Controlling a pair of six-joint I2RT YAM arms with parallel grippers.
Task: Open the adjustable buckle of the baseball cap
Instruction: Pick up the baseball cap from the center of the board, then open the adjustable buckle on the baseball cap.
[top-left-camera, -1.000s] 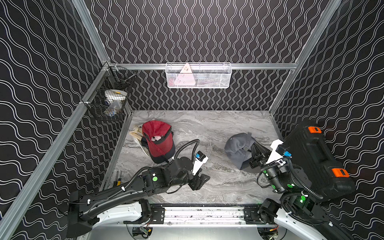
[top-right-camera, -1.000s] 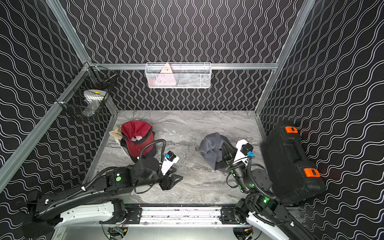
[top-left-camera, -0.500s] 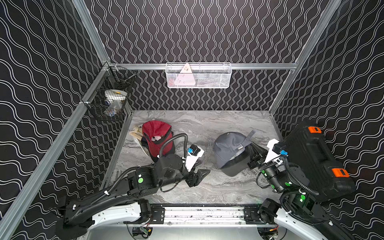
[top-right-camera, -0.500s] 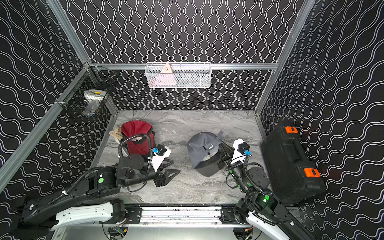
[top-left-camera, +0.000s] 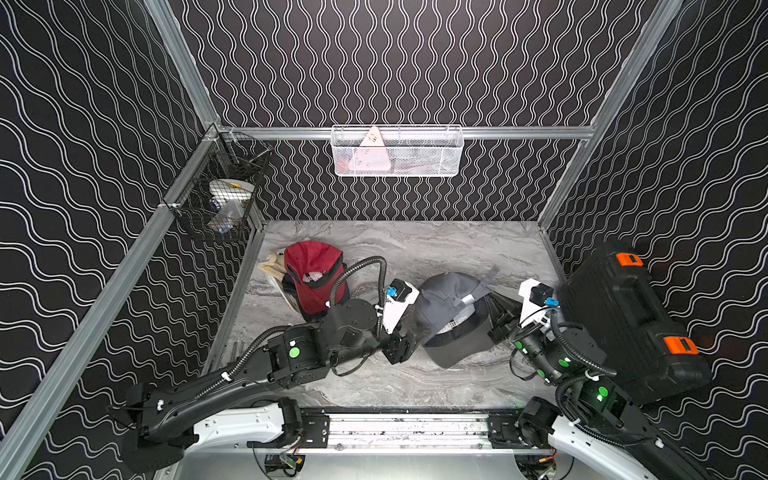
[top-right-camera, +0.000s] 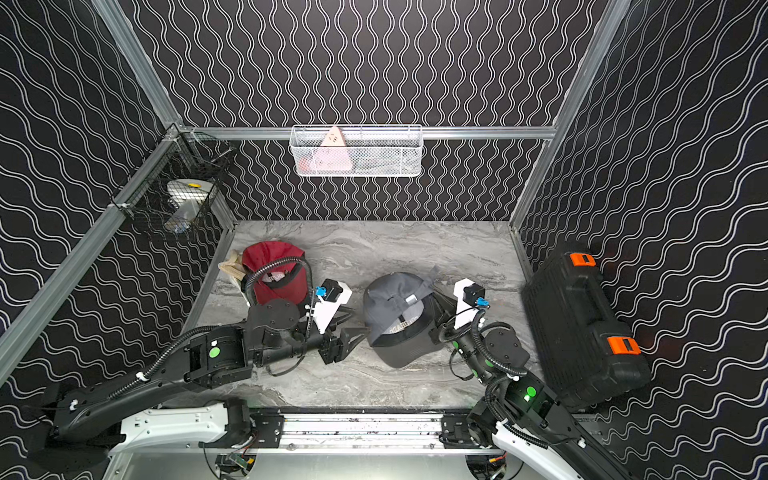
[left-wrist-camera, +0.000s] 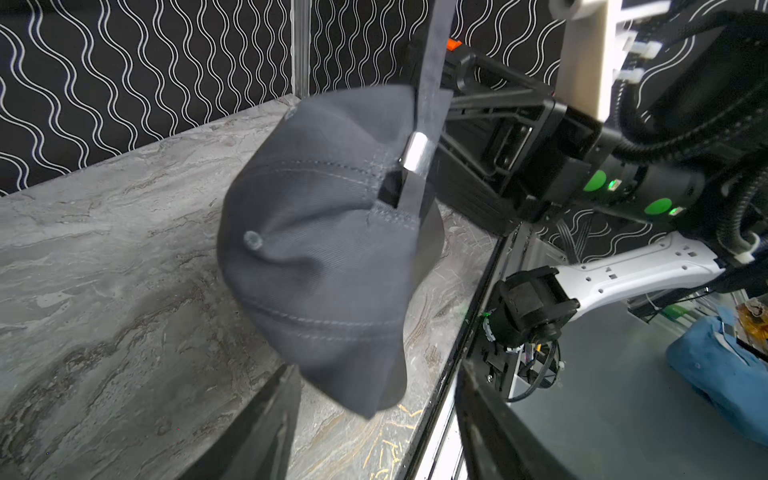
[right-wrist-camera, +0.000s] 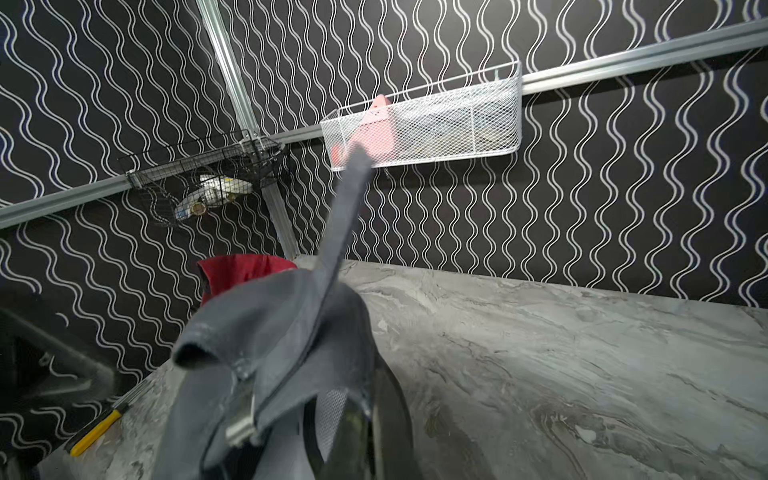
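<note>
The right gripper (top-left-camera: 495, 306) is clamped on the back edge of the grey fabric baseball cap (top-left-camera: 446, 305), holding it right of centre over the grey marbled tabletop (top-left-camera: 415, 249), its silver metal buckle (left-wrist-camera: 417, 154) and loose strap (left-wrist-camera: 433, 62) facing up, while the left gripper (top-right-camera: 350, 328) stands partly spread just beside the crown

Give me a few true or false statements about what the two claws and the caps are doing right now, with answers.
1. The right claw is shut on the gray cap. True.
2. The left claw grips the gray cap. False: its jaws stand open, not clamped on it.
3. A red cap lies on the table. True.
4. The black case has blue latches. False: its latches are orange.
5. The strap runs through a metal buckle. True.
</note>
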